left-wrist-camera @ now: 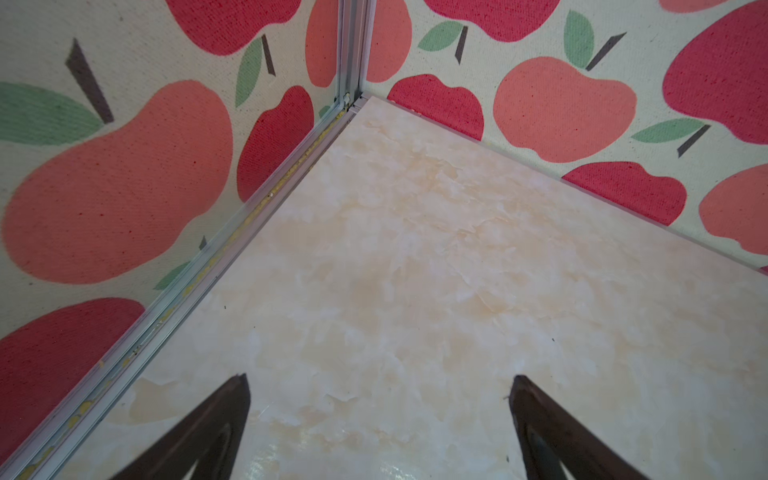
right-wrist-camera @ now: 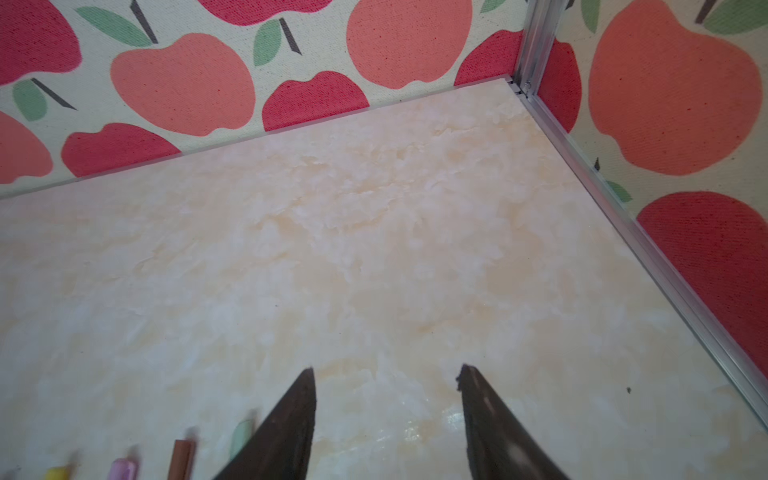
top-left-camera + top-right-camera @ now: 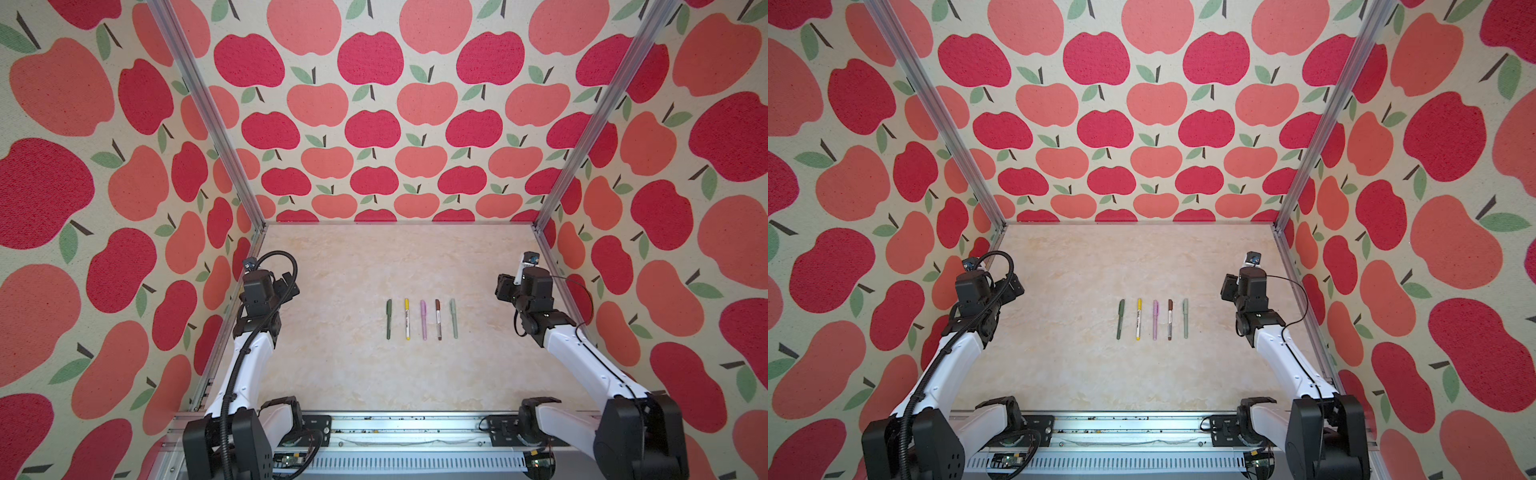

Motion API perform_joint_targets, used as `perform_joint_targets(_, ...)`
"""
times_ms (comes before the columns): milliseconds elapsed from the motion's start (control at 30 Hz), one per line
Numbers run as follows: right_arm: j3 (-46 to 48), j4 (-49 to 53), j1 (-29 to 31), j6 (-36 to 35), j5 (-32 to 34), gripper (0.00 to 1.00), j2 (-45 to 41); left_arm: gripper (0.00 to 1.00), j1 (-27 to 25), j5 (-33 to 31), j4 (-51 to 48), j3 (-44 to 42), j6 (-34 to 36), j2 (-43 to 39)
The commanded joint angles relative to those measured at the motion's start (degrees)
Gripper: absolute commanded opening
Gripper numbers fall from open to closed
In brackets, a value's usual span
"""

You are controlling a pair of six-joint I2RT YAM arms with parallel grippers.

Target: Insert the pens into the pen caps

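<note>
Well, my left gripper is spread wide over bare table; my right gripper gapes too, holding nothing. The pens, caps on, lie in a row between my hands, nearer the right.

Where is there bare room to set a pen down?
Bare tabletop: wide between the pen row and the back wall, and between the row and the base rail; also from the dark green pen to the left end effector, and the sage green pen to the right end effector. Crowded only inside the row.
</note>
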State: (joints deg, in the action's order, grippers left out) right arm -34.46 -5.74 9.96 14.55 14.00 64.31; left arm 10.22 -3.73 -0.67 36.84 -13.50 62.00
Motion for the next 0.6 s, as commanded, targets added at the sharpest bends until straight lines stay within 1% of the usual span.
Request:
perform_joint_targets(0, 10.7, -22.8, -0.1, -12.9, 9.3, 0.57, -2.0, 1.00, 1.1, -1.6, 12.1, -4.3, 2.3, 3.5)
perform_joint_targets(33, 14.4, -29.8, -0.1, -15.2, 9.6, 0.57, -1.5, 1.00, 1.5, -1.4, 13.7, -5.3, 1.8, 4.8)
perform_joint_targets(100, 18.7, -40.1, -0.1, -19.2, 9.8, 0.56, 1.1, 0.99, 1.6, -0.8, 17.9, -7.4, 2.5, 7.1)
perform_joint_targets(167, 19.1, -42.6, 0.0, -20.9, 10.4, 0.57, 3.9, 0.99, 1.7, -1.2, 22.2, -9.4, 3.5, 9.2)
perform_joint_targets(267, 18.9, -45.2, -0.1, -21.0, 9.4, 0.58, 8.5, 0.99, 1.9, -1.8, 25.1, -10.6, 5.3, 11.9)
perform_joint_targets(367, 20.2, -54.1, -0.1, -20.6, 9.5, 0.58, 15.3, 0.99, 1.8, -0.3, 29.3, -12.3, 6.4, 14.7)
perform_joint_targets(400, 20.8, -58.6, -0.1, -20.7, 9.4, 0.58, 18.2, 0.99, 1.9, 0.0, 30.4, -12.2, 7.0, 15.6)
perform_joint_targets(433, 21.2, -63.0, -0.3, -20.3, 9.2, 0.59, 21.3, 0.99, 1.9, 1.4, 28.1, -11.0, 6.9, 15.8)
perform_joint_targets(500, 20.9, -67.1, -0.5, -20.8, 8.1, 0.60, 25.9, 0.99, 1.8, 3.2, 31.3, -11.3, 8.0, 17.2)
perform_joint_targets(533, 20.6, -65.9, -0.5, -20.8, 6.1, 0.59, 26.2, 0.99, 1.9, 4.6, 31.9, -11.4, 8.1, 17.2)
perform_joint_targets(567, 19.8, -64.4, -0.5, -20.6, 6.1, 0.59, 26.6, 0.99, 1.8, 6.0, 33.6, -12.1, 8.4, 17.1)
